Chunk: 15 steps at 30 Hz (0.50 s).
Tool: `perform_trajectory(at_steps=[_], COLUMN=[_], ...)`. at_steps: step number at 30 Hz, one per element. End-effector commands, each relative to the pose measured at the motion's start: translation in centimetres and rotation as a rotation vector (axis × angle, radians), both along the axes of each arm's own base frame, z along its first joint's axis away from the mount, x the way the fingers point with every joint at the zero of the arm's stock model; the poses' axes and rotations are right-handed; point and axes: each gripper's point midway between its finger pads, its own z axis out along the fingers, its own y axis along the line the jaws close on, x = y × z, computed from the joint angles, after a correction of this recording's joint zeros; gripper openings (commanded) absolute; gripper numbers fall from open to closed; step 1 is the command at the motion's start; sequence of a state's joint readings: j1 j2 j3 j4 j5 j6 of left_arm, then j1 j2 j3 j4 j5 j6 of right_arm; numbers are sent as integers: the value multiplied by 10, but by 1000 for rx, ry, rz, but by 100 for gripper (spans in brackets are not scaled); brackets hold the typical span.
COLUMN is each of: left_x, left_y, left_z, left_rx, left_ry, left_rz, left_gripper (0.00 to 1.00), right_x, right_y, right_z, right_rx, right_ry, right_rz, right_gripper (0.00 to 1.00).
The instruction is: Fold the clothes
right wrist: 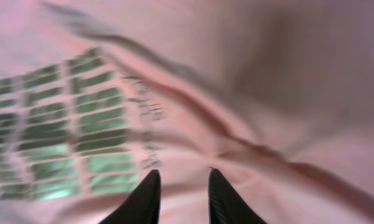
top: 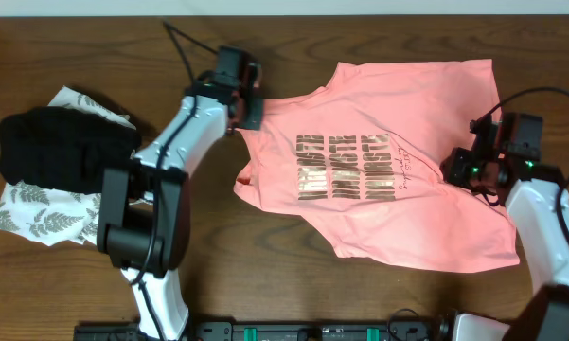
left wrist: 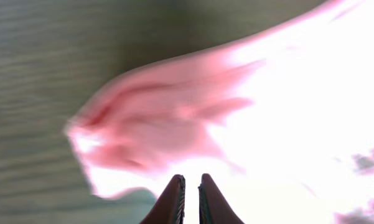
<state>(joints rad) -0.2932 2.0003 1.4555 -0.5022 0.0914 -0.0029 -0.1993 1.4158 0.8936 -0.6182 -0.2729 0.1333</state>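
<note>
Left wrist view shows the T-shirt (left wrist: 174,124) only as a blown-out blur

place: robot lab | cue: left arm (top: 175,142), right arm (top: 549,223), wooden table (top: 265,284)

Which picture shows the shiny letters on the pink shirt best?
The overhead view: all three rows of letters on the pink shirt show whole. The right wrist view catches only part of the letters, blurred and greenish. The left wrist view shows just the shirt, blurry and glaring, no readable letters.
</note>
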Motion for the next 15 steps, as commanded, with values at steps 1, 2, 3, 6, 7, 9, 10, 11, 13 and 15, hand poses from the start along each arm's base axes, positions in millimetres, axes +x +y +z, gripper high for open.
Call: perform_trajectory(at_steps=[1,2,3,6,7,9,10,11,13,15], left_x=[-19,-27,-33,-51,-56,-62,-63,-62,-57,-51], left_y=[-18,-24,-28,-39,-43,-48,-51,-52,-56,-58], left_z=[-9,-12,-15,-23,-26,-33,-37,-42,-52,-62], left_rx=[-5,0,7,26,35,48,49,50,44,39], left_ry=[67,87,102,145,152,158,156,148,123,109], left_rz=[-6,-16,-31,-69,-91,-133,-143,-152,-164,-165], left_gripper=[10,10,10,10,10,11,11,11,11,11], right_x=[-5,-8,-11,-22,-26,-31,-34,-37,-43,-50], right_y=[45,55,66,97,105,119,127,134,150,165], right_z=[11,10,9,5,3,-2,-6,-9,-18,-31], right_rx=[162,178,183,152,120,59,30,15,-3,-9], right_ry=[-6,5,21,46,55,67,75,81,106,138], right_rz=[106,134,167,285,318,372,404,432,491,548], right_gripper=[16,13,12,9,9,9,9,9,8,7])
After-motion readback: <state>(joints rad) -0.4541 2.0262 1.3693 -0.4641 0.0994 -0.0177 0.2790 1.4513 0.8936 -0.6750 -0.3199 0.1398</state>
